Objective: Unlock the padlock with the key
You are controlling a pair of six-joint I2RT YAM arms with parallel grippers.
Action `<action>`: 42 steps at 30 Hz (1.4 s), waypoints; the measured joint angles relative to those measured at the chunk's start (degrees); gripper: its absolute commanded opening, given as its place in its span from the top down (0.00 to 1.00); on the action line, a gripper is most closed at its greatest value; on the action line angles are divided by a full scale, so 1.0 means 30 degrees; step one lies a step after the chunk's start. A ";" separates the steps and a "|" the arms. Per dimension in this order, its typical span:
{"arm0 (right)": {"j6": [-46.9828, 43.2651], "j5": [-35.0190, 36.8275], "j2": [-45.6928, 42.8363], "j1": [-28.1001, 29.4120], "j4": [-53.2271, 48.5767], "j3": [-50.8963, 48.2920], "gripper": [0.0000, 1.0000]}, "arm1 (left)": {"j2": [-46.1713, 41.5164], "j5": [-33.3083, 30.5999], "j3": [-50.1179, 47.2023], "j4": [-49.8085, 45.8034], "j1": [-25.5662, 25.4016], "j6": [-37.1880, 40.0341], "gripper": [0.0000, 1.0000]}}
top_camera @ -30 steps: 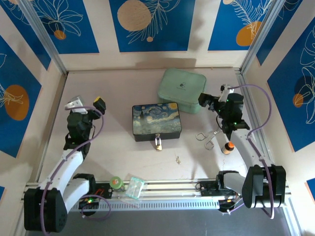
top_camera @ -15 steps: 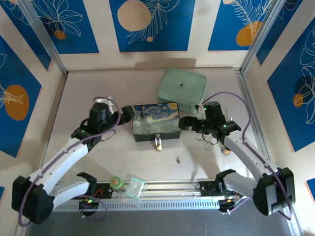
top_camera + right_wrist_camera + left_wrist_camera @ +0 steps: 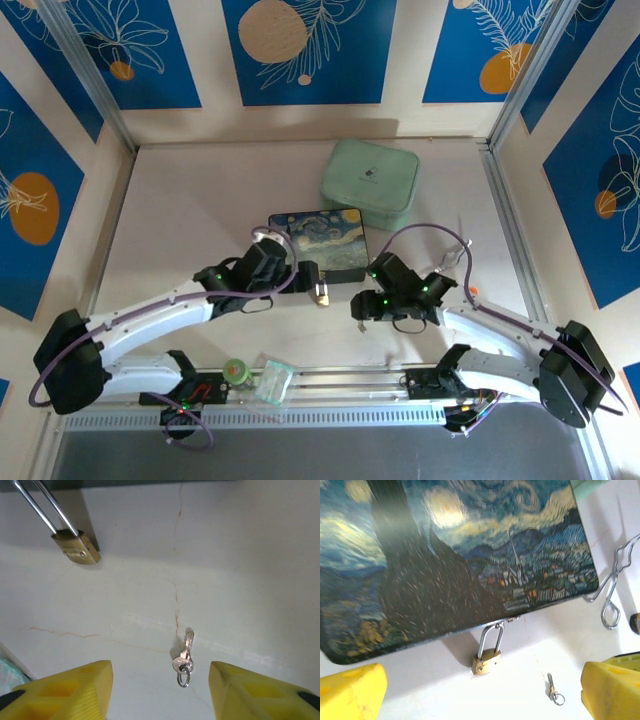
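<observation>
Two spread end effectors near the locked painted box, with the key lying loose on the worktop.

The left end effector [image 3: 482, 692] has its yellow fingers [image 3: 350, 692] set wide apart, gripping nothing, and hovers by the near edge of the painted box [image 3: 445, 565]. The padlock [image 3: 487, 657] hangs by its shackle from the box's front latch, its brass body resting on the worktop [image 3: 190, 210]. The key [image 3: 184, 657], with a small ring on its end, lies flat just beside the padlock on the right arm's side, apart from it. The right end effector [image 3: 162, 687] is also spread, one finger on either side of the key and neither touching it. A bent silver wire tool [image 3: 615, 585] lies beyond the box's right corner.
</observation>
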 measured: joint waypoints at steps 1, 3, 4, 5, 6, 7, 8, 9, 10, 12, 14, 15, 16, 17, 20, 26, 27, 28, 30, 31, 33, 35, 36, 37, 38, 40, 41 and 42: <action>0.0189 0.0109 0.0160 0.0182 0.0000 -0.0036 0.51 | 0.0248 -0.0124 0.0000 0.0138 -0.0226 -0.0197 0.02; 0.0619 0.0270 0.0568 0.0561 0.0117 -0.0226 0.51 | 0.0707 -0.0430 0.0000 0.0437 -0.0699 -0.0641 0.02; 0.0787 0.0335 0.0765 0.0707 0.0146 -0.0328 0.53 | 0.0845 -0.0583 0.0000 0.0539 -0.0918 -0.0787 0.02; 0.0940 0.0379 0.0954 0.0852 0.0138 -0.0393 0.55 | 0.0925 -0.0678 0.0000 0.0627 -0.1056 -0.0911 0.02; 0.1107 0.0430 0.1173 0.1005 0.0168 -0.0430 0.56 | 0.0969 -0.0794 0.0000 0.0714 -0.1217 -0.1042 0.02; 0.1224 0.0474 0.1384 0.1151 0.0175 -0.0437 0.57 | 0.0984 -0.0867 0.0000 0.0743 -0.1290 -0.1115 0.02; 0.1362 0.0481 0.1603 0.1304 0.0204 -0.0437 0.61 | 0.0991 -0.0933 0.0000 0.0765 -0.1348 -0.1188 0.02; 0.1523 0.0510 0.1836 0.1457 0.0240 -0.0437 0.65 | 0.0991 -0.0984 0.0000 0.0780 -0.1362 -0.1231 0.02; 0.1610 0.0539 0.2040 0.1588 0.0277 -0.0437 0.66 | 0.0991 -0.1056 0.0007 0.0801 -0.1362 -0.1326 0.02; 0.1690 0.0546 0.2514 0.1887 0.0299 -0.0437 0.67 | 0.0991 -0.1151 0.0007 0.0801 -0.1362 -0.1472 0.02; 0.1858 0.0685 0.2958 0.2215 0.0255 -0.0415 0.67 | 0.0991 -0.1304 0.0007 0.0801 -0.1362 -0.1523 0.02; 0.1923 0.0801 0.3184 0.2397 0.0138 -0.0379 0.67 | 0.0991 -0.1413 0.0007 0.0801 -0.1362 -0.1537 0.02; 0.2025 0.0933 0.3366 0.2535 0.0015 -0.0306 0.67 | 0.0991 -0.1472 0.0007 0.0801 -0.1362 -0.1545 0.02; 0.2084 0.1056 0.3512 0.2667 -0.0102 -0.0240 0.67 | 0.0991 -0.1515 0.0007 0.0801 -0.1362 -0.1545 0.02; 0.2237 0.1326 0.3643 0.2885 -0.0291 -0.0168 0.68 | 0.0984 -0.1625 0.0000 0.0809 -0.1362 -0.1552 0.02; 0.2229 0.1610 0.4167 0.2892 -0.0423 0.0015 0.73 | 0.0984 -0.1916 -0.0036 0.0852 -0.1362 -0.1632 0.02; 0.2229 0.1632 0.4248 0.2892 -0.0444 0.0058 0.74 | 0.0984 -0.1923 -0.0051 0.0882 -0.1362 -0.1647 0.02; 0.2208 0.1690 0.4328 0.2885 -0.0510 0.0087 0.76 | 0.0984 -0.1931 -0.0080 0.0889 -0.1362 -0.1676 0.02; 0.2171 0.1763 0.4481 0.2820 -0.0656 0.0160 0.82 | 0.0984 -0.1974 -0.0124 0.0969 -0.1362 -0.1690 0.02; 0.2120 0.1785 0.4524 0.2754 -0.0736 0.0197 0.86 | 0.0984 -0.1982 -0.0153 0.0976 -0.1362 -0.1683 0.02; 0.1974 0.1792 0.4532 0.2623 -0.0860 0.0211 0.89 | 0.0984 -0.1974 -0.0219 0.1064 -0.1362 -0.1683 0.02; 0.1865 0.1727 0.4532 0.2506 -0.0911 0.0219 0.93 | 0.0984 -0.1982 -0.0270 0.1122 -0.1362 -0.1690 0.02; 0.1829 0.1698 0.4524 0.2463 -0.0940 0.0226 0.94 | 0.0984 -0.1982 -0.0306 0.1151 -0.1362 -0.1698 0.02; 0.1719 0.1668 0.4488 0.2412 -0.0947 0.0233 0.94 | 0.0984 -0.1989 -0.0342 0.1173 -0.1362 -0.1698 0.02; 0.1639 0.1596 0.4452 0.2353 -0.0962 0.0233 0.94 | 0.0984 -0.1996 -0.0379 0.1188 -0.1362 -0.1698 0.03; 0.1341 0.1435 0.4357 0.2149 -0.0969 0.0219 0.96 | 0.0991 -0.2011 -0.0430 0.1231 -0.1362 -0.1719 0.10; 0.1158 0.1282 0.4262 0.2004 -0.0918 0.0146 0.97 | 0.0991 -0.2004 -0.0466 0.1311 -0.1362 -0.1792 0.15; 0.0947 0.1064 0.4124 0.1836 -0.0758 0.0022 0.97 | 0.0998 -0.1960 -0.0554 0.1552 -0.1362 -0.1821 0.20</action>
